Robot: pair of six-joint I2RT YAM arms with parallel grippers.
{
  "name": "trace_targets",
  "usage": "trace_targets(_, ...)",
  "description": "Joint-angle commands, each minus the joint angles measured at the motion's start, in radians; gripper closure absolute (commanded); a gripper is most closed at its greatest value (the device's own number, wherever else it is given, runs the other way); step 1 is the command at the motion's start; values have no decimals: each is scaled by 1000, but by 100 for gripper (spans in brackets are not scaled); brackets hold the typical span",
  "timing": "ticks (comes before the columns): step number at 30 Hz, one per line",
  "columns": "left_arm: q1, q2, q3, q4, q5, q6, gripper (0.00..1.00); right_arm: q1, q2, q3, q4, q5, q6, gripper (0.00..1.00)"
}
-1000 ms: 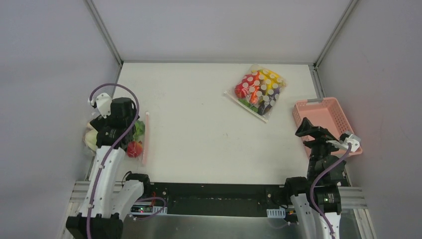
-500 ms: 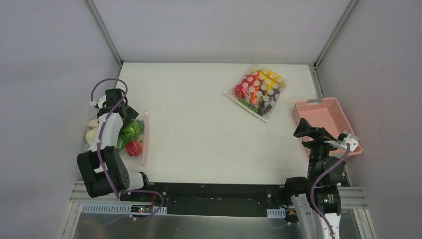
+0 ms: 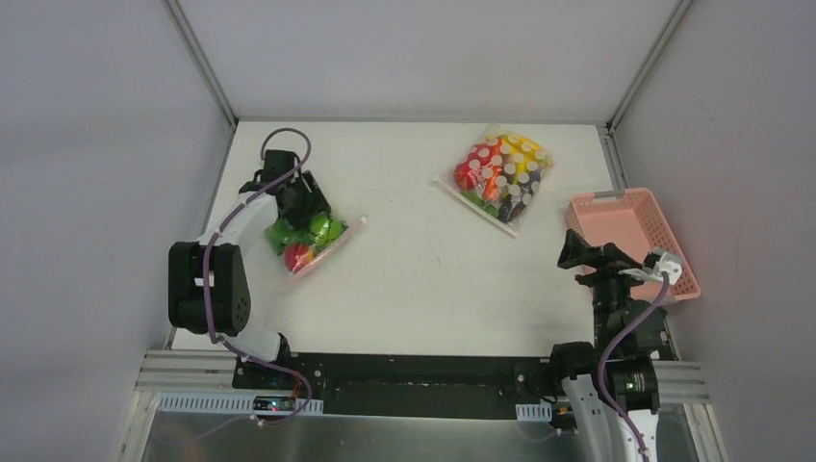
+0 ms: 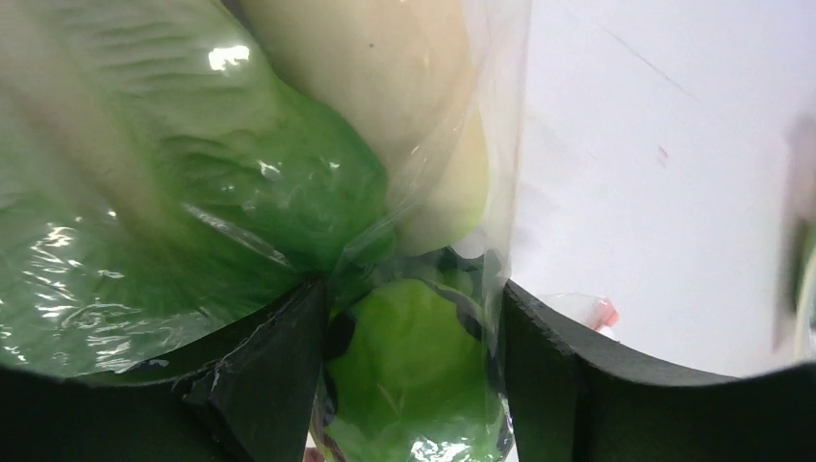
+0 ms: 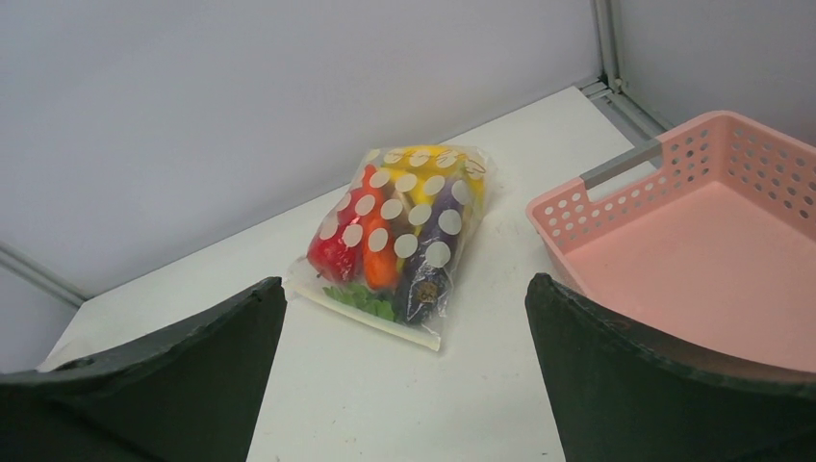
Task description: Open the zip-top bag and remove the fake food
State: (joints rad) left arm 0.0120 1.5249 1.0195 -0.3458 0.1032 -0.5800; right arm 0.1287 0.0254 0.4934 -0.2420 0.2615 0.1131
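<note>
Zip-top bag [image 3: 332, 241] w/ fake food [image 4: 414, 380] sits betw L gripper [image 4: 414, 322] jaws, pinched; R gripper [image 5: 402, 289] spread wide.

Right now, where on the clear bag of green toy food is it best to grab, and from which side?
The flat pink zip strip of the zip-top bag, taken from above on its centre-facing edge: the bag is held in the left gripper, the fake food bulges everywhere else, and that strip lies bare.
</note>
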Motion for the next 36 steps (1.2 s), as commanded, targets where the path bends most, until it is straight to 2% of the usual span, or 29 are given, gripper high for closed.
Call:
trace_targets(1,-162,83,62,-2,141,-19,38,5,61,55,18,-116,16,0)
trace_targets(10,-430,131,210,41,122,-84,38,5,416,269,-247,-250,95,0)
trace_targets(14,-456,58,196,69,92,-109,36,6,576,338,-341,-251,169,0)
trace_targets(16,-456,-33,160,77,66,-112,35,5,614,346,-327,-333,220,0)
trace_targets(21,-456,-274,-12,77,-61,-112,32,5,619,216,-88,-621,333,0)
trace_targets(25,-455,-440,-151,38,-174,-105,31,24,771,155,98,-781,441,1)
trace_targets(30,-455,-568,-323,63,-109,-159,31,128,976,131,347,-782,518,3)
trace_targets(36,-455,-657,-491,154,-26,-237,31,222,1297,224,513,-772,548,14)
